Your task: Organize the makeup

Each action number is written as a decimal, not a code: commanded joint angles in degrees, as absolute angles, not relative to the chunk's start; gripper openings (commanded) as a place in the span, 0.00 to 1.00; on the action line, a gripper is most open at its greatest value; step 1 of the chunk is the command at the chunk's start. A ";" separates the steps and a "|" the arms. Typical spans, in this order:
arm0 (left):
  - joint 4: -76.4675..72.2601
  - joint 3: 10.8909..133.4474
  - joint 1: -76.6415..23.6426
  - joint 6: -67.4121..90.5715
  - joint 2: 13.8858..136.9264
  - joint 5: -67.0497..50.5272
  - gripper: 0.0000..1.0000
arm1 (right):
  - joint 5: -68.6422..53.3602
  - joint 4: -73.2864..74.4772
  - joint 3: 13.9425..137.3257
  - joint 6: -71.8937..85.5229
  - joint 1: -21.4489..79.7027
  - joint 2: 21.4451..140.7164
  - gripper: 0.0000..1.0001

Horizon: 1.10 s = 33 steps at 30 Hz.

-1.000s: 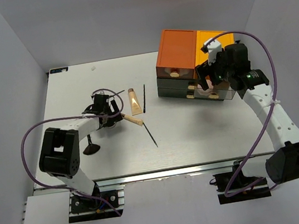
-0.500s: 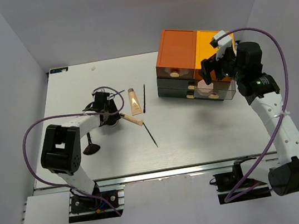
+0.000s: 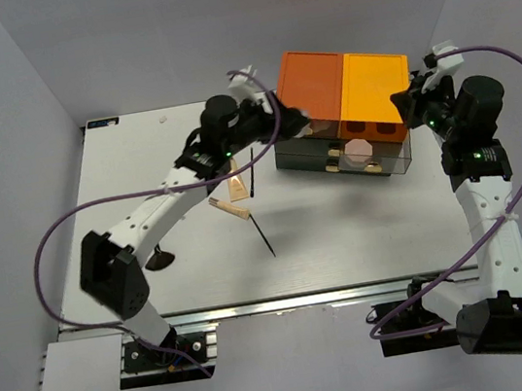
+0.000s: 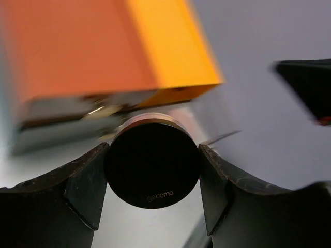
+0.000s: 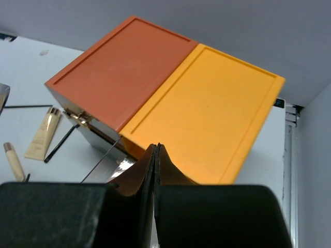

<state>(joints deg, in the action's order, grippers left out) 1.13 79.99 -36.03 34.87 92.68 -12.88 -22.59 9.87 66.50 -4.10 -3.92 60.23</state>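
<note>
White tabletop [image 3: 137, 155], grey walls round it; I'm taking the orange box [image 3: 343, 85] at the back as my ref. L gripper [image 4: 152, 155] is up at the box's front-left corner. Its fingers [image 4: 83, 186] are spread approx as wide as the round black compact [image 4: 153, 170] and clamped on its rim both sides; the wrist cam lets me read "gecomo" on its face. R gripper [image 5: 156, 155] hangs over the box's right side, above the yellow-orange half of the lid, tips pressed together w/ nothing between them.

Other makeup lies on the table left of the box. The beige tube [image 3: 237, 188] and a thin black pencil [image 3: 252, 185] lie side by side just off its left wall. The tan stick [image 3: 230, 210] is a bit nearer me, and a 2nd pencil [image 3: 263, 235] nearer again. One dark brush [image 3: 161, 261] sits well apart from the box, far left-front by the L arm. One pinkish sponge [image 3: 360, 152] shows low in the box's front, right part; can't tell which compartment.
</note>
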 commanded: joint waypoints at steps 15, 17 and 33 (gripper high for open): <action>7.99 119.97 -47.72 38.15 125.51 -22.42 0.29 | -27.59 5.80 62.50 -1.39 -10.99 56.60 0.06; 8.78 120.50 -47.81 37.36 125.51 -22.41 0.35 | -28.30 5.63 61.79 -2.37 -11.07 56.25 0.08; 9.14 122.16 -47.46 35.59 119.35 -15.73 0.84 | -50.01 13.97 59.77 -23.38 -11.07 55.46 0.64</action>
<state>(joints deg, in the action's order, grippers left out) 9.08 119.07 -47.99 36.01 124.68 -18.11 -43.86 11.92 59.70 -17.15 -10.85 56.93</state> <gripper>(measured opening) 0.850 0.630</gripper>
